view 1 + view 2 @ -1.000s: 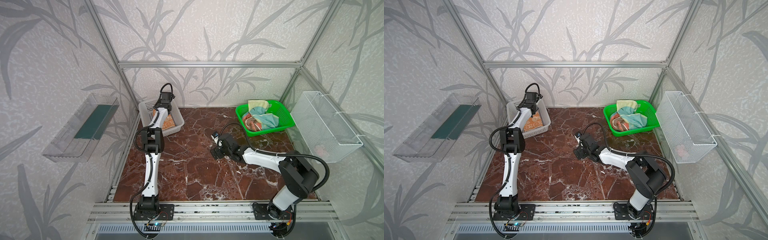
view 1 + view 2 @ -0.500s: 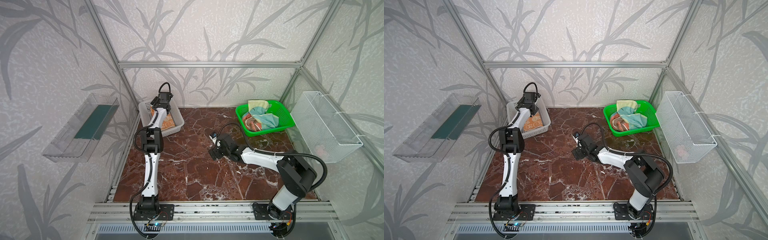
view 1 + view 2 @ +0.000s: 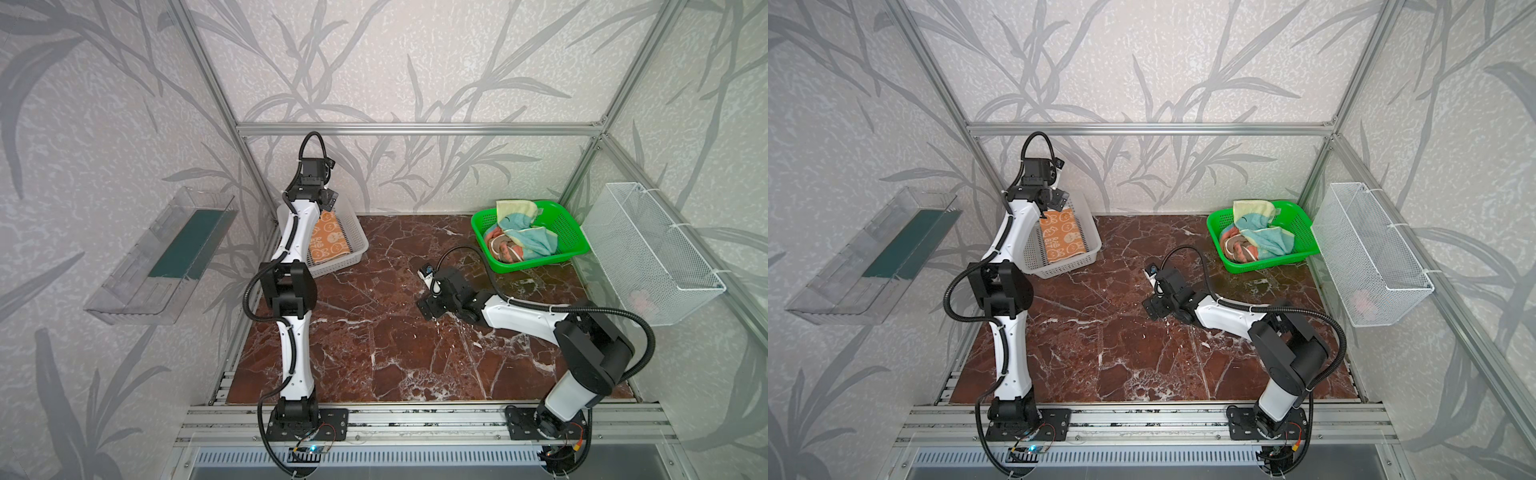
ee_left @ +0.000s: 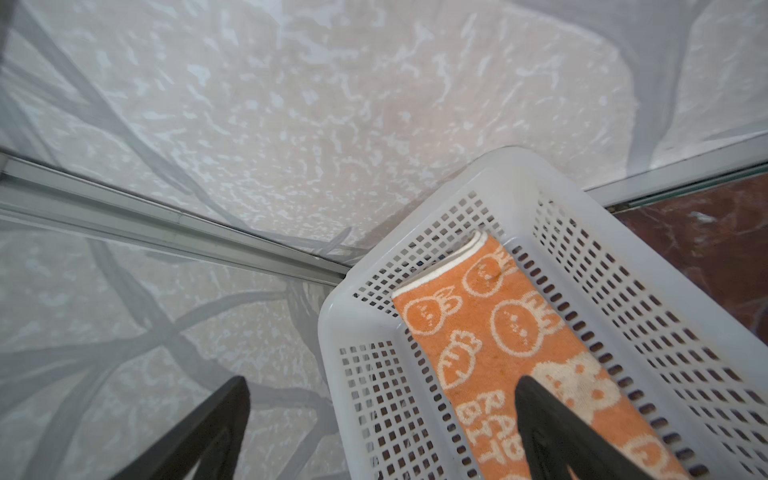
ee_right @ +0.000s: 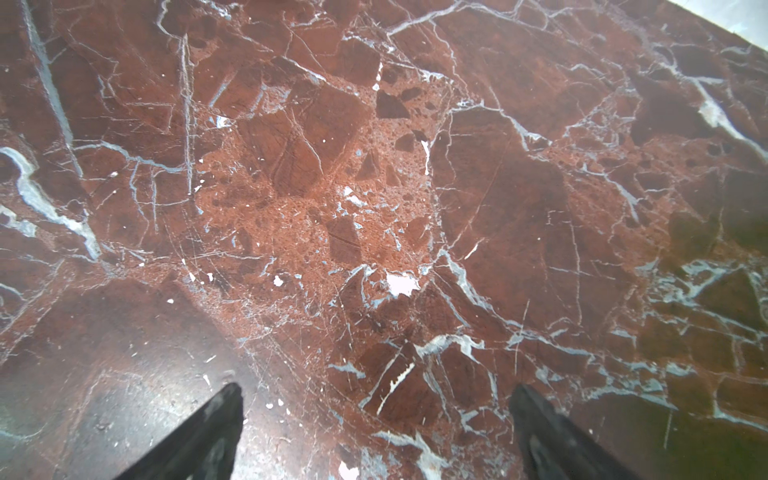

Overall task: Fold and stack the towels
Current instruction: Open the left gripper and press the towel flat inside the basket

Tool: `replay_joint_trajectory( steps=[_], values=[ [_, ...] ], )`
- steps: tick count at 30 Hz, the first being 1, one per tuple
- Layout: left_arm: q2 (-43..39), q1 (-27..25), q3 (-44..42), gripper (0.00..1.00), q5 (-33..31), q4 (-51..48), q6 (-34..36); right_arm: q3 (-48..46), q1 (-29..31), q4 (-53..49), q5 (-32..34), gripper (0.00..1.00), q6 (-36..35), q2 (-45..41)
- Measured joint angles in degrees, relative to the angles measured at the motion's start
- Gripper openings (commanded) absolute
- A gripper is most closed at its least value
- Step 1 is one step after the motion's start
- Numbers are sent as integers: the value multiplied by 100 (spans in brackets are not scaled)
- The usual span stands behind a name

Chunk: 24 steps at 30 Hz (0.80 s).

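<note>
A folded orange towel point(image 3: 330, 241) point(image 3: 1065, 235) point(image 4: 498, 353) with white bunnies lies flat in the white basket point(image 3: 340, 266) point(image 3: 1067, 270) point(image 4: 419, 224) at the far left. My left gripper point(image 3: 330, 198) point(image 3: 1059, 199) point(image 4: 380, 384) hangs open above the basket's back end, holding nothing. Two more towels lie crumpled in the green basket point(image 3: 532, 264) point(image 3: 1266, 264) at the far right: a pale yellow and teal one point(image 3: 523, 232) point(image 3: 1258, 232) over a salmon-pink one point(image 3: 500, 249) point(image 3: 1235, 247). My right gripper point(image 3: 428, 307) point(image 3: 1152, 307) point(image 5: 376, 390) is open and empty, low over the bare marble mid-table.
A white wire basket point(image 3: 648, 249) hangs on the right wall with something pink inside. A clear plastic tray point(image 3: 166, 249) is fixed to the left wall. Aluminium frame posts stand right behind the white basket.
My left gripper opened, let go of the orange towel in the white basket and lifted up and back. My right gripper drifted slightly left, still open.
</note>
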Motion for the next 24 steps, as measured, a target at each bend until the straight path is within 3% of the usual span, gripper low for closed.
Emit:
replay_joint_trajectory(
  steps=[13, 24],
  values=[
    [645, 7, -205, 82, 726, -2439, 824, -138, 7, 39, -42, 99, -4, -212],
    [752, 7, -485, 81, 968, -2835, 1139, -138, 44, 37, -81, 99, 2, -212]
  ],
)
